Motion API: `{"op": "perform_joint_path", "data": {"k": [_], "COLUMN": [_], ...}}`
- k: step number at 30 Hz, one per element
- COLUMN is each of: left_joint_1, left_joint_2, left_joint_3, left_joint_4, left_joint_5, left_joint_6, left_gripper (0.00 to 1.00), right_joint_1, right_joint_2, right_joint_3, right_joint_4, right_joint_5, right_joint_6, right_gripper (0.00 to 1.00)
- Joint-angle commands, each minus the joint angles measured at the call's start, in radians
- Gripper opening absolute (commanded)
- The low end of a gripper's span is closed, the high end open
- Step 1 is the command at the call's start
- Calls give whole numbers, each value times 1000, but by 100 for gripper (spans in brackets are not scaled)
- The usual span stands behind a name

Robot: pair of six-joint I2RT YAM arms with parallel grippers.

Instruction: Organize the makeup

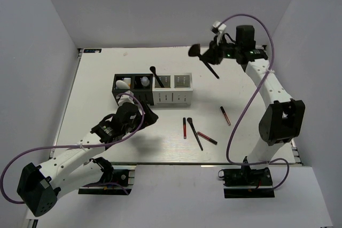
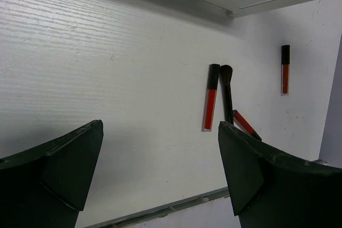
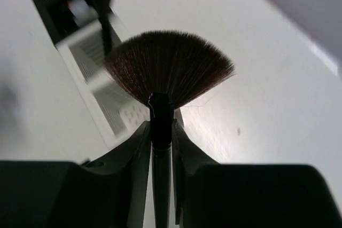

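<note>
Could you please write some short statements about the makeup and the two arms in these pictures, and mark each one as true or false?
1. The right end effector is shut on a fan brush and holds it above the table. True.
2. The left end effector grips a red stick. False: its jaws stand wide open and hold nothing.
3. Three thin red sticks lie on the table, outside the boxes. True.
4. The white box has nothing in it. False: a black brush stands in it.
</note>
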Motion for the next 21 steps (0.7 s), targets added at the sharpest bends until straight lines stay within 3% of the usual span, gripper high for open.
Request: {"op": "perform_joint_path", "data": {"k": [1, 5, 12, 21], "left_joint_1": [-4, -4, -4, -4], "left_joint_2": [-11, -22, -36, -36], "left_joint_3": [14, 33, 51, 54], "left_joint_4": [4, -30, -77, -104], "left_joint_5": [5, -1, -10, -12], "left_joint_6": [3, 4, -12, -40], "left_gripper": [98, 98, 98, 98], "right_joint_1": [83, 186, 310, 390], "right_joint_2": [69, 124, 181, 301], "right_joint_3": [156, 233, 104, 73], "right_joint_4": [82, 282, 770, 1123], "right_joint_5": [-94, -119, -162, -140], "right_joint_6": [90, 197, 330, 494], "right_gripper": [0, 0, 0, 0]}}
